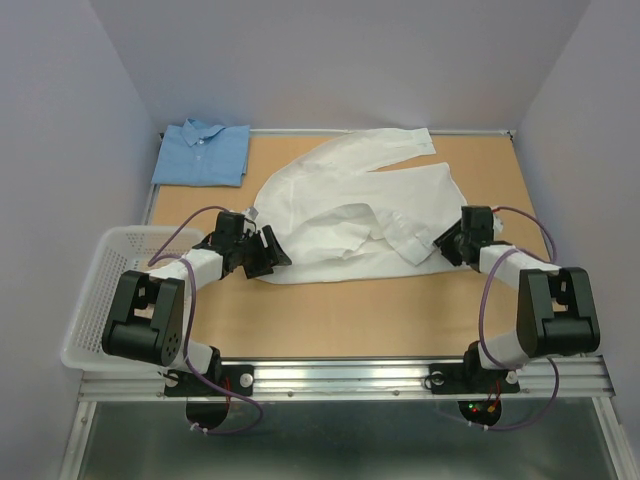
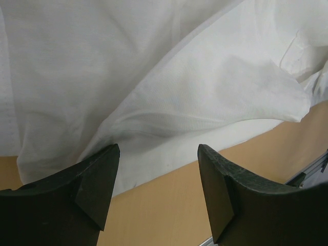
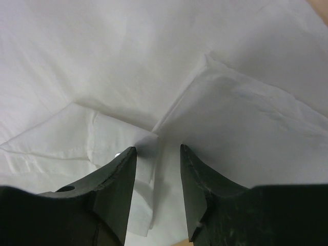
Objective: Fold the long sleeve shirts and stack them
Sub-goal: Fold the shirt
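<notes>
The left gripper (image 1: 268, 252), jaws wide apart and empty at the near left hem of the white shirt (image 1: 340, 200), and the right gripper (image 1: 447, 240), jaws parted over its right side, flank that shirt, which lies spread across the middle of the table (image 1: 340, 310), with the folded blue shirt (image 1: 203, 153) in the far left corner.

both my wrist cams are cropping the white shirt (image 2: 154, 66) at the edges, and my left gripper (image 1: 272, 252) is hiding some of its hem from above

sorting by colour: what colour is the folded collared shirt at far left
Light blue cloth shirt, best in top external view.
</notes>
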{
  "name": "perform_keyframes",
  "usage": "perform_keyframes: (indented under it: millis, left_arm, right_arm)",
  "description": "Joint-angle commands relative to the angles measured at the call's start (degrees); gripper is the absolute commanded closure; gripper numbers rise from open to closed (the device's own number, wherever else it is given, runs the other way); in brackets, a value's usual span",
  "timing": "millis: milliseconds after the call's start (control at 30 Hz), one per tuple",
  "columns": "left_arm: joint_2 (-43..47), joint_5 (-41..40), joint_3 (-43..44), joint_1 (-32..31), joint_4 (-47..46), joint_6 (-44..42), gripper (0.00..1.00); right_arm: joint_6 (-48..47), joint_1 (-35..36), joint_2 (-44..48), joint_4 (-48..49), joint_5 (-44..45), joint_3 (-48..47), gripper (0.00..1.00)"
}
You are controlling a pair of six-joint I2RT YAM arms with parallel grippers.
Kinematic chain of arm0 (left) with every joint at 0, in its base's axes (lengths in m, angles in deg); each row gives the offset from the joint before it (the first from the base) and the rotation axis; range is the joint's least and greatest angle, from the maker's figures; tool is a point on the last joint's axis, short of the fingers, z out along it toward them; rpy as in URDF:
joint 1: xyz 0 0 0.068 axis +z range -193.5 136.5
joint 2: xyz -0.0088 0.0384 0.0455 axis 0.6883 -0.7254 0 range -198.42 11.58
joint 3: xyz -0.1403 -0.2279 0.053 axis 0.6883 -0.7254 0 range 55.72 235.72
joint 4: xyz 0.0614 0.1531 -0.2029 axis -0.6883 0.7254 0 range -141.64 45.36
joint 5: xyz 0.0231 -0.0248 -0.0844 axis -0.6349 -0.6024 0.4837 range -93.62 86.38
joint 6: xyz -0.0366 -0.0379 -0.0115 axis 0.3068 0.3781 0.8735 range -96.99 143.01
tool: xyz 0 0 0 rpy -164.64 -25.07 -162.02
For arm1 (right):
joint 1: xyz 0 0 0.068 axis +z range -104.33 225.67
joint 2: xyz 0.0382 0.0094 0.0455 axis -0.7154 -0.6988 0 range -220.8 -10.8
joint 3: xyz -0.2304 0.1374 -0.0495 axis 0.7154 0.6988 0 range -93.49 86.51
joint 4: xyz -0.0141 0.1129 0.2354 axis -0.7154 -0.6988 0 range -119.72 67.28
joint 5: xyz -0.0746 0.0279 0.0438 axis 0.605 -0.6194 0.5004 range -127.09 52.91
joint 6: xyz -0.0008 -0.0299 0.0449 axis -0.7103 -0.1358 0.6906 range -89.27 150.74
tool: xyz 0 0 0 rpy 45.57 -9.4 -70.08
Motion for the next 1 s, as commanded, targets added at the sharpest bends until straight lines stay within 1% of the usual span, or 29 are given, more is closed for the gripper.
perform_keyframes:
  millis: [0,133,267,500,533,600,633,700,733,800,833,867,967]
  left_arm:
    - [-0.03,-1.59,-1.76,-0.10,2.66,-1.61,0.25]
    - [-0.03,-1.50,-1.84,-0.10,2.66,-1.61,0.25]
    - [0.15,-1.50,-1.93,-0.10,2.66,-1.52,0.25]
    - [0.58,-1.68,-2.11,-0.10,2.92,-1.43,0.25]
    - [0.50,-1.68,-2.19,-0.10,2.92,-1.43,0.26]
    - [0.50,-1.68,-2.11,-0.10,2.92,-1.52,0.25]
    - [0.50,-1.68,-2.11,-0.10,2.92,-1.52,0.25]
    - [0.50,-1.77,-2.11,-0.10,2.92,-1.34,0.25]
    - [0.50,-1.85,-2.19,-0.10,2.92,-1.34,0.25]
    - [0.41,-1.77,-2.20,-0.10,2.92,-1.34,0.25]
    - [0.41,-1.77,-2.20,-0.10,2.92,-1.43,0.25]
    - [0.32,-1.77,-2.20,-0.10,2.84,-1.34,0.25]
    - [0.41,-2.03,-2.28,-0.19,2.92,-1.26,0.25]
  right_arm:
    - [-0.41,-0.44,-0.58,6.16,-3.86,0.08,0.55]
    - [1.08,-0.36,-1.55,9.32,-6.85,0.78,0.55]
    - [2.49,-0.44,-3.22,11.44,-8.00,1.66,0.55]
    - [3.55,-0.44,-3.04,12.14,-7.30,3.68,0.57]
    - [3.55,-0.45,-2.87,12.06,-6.95,3.77,0.61]
    - [3.55,-0.53,-2.60,12.06,-6.69,3.95,0.65]
    - [3.37,-0.45,-2.43,12.06,-6.25,3.86,0.70]
    - [2.76,-0.53,-1.73,11.97,-5.81,3.69,0.76]
    - [2.41,-0.53,-1.55,11.97,-5.63,3.51,0.82]
    - [1.53,-0.53,-0.94,12.06,-5.54,3.07,0.89]
    - [1.18,-0.62,-0.59,11.88,-5.54,2.55,0.97]
    - [0.56,-0.62,-0.32,11.71,-5.54,2.11,0.99]
    - [-1.37,-0.71,2.05,8.99,-4.05,-0.52,0.99]
